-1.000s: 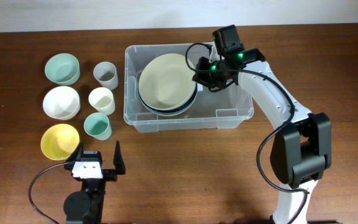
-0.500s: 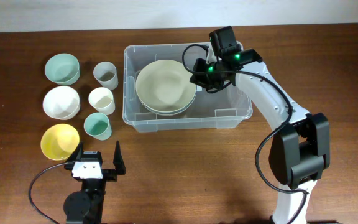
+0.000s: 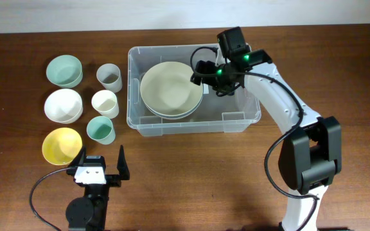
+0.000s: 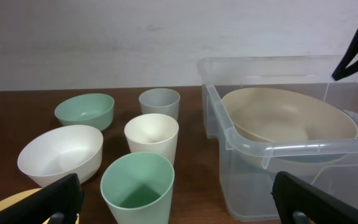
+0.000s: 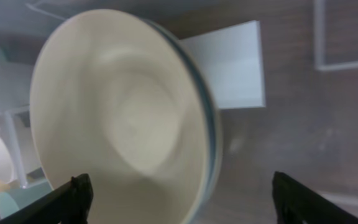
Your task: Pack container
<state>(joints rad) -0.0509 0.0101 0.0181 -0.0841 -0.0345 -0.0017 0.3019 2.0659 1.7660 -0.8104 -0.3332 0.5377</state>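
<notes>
The container (image 3: 241, 119) sits mid-table holding a cream bowl (image 3: 169, 88) nested flat to save room, the right gripper (image 3: 198, 72) spread wide at its rim, apparently letting go, while the left gripper (image 3: 101, 162) rests wide open near the cups (image 3: 105, 102).

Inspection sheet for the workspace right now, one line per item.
Surface: brown wood-grain table.
Job's things: clear container holds a beige bowl nested on a blue-rimmed bowl.
Clutter: mint bowl, white bowl, yellow bowl, grey cup, cream cup, teal cup, left of the container.
Grippers: right gripper open over the beige bowl's right edge; left gripper open, empty, near the table's front.
Cables: black cable looping beside the right arm; second cable by the left arm.
Surroundings: white wall beyond the table.
</notes>
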